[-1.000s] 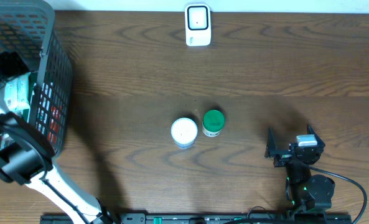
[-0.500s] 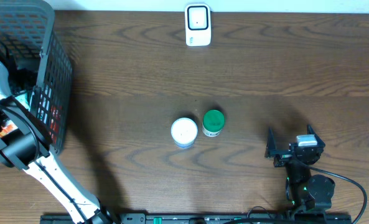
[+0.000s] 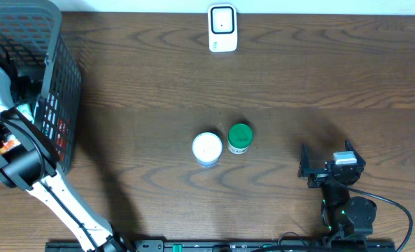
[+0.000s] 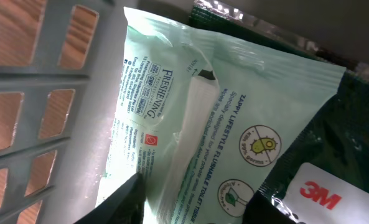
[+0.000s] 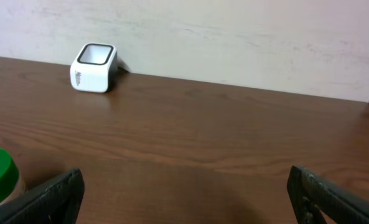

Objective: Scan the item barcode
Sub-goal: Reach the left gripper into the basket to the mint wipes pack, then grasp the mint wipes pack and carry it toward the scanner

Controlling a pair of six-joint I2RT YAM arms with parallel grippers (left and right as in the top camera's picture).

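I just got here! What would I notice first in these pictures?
The grey mesh basket at the left edge of the table, with the left arm reaching in toward a pale green pack of flushable wipes. Then a white-lidded jar and a green-lidded jar side by side mid-table, and a white scanner at the far edge.

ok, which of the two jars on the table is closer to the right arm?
The green-lidded jar; the white-lidded jar stands on its far side from that arm.

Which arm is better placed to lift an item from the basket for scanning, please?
Left: the left gripper is inside the basket, straddling the pale green wipes pack. The right gripper hangs open above the table's right side.
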